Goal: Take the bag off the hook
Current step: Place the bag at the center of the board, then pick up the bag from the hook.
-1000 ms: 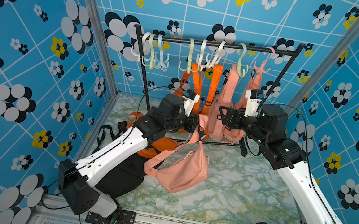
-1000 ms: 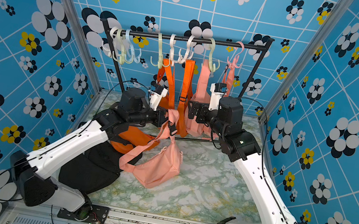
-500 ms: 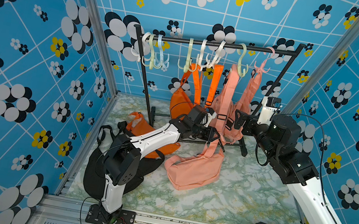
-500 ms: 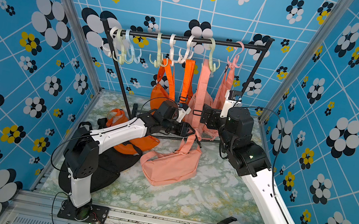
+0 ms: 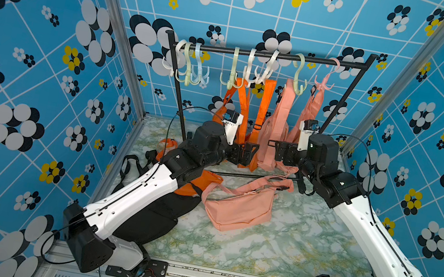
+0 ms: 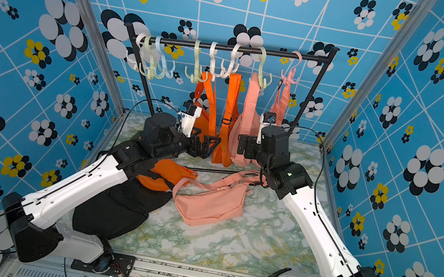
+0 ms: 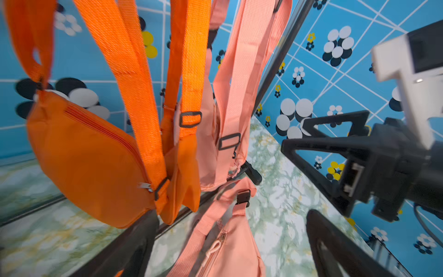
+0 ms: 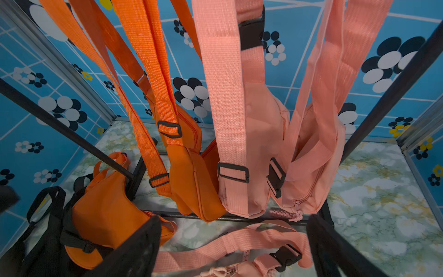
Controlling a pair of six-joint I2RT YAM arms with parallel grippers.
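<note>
Your jaws both gape empty. The salmon-pink fabric sling bag (image 8: pixel 259 134) at twelve o'clock looks soft and light; pinch its woven strap (image 8: pixel 223 96) under the pale-green plastic hook (image 5: pixel 299 75).

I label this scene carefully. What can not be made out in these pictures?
- Black bag: mostly hidden under the left arm, both top views.
- Orange bag on the table: partly behind that arm.
- Pink bag on the table: cut off by left wrist view's edge.
- Hooks: too small to show strap seating.
</note>
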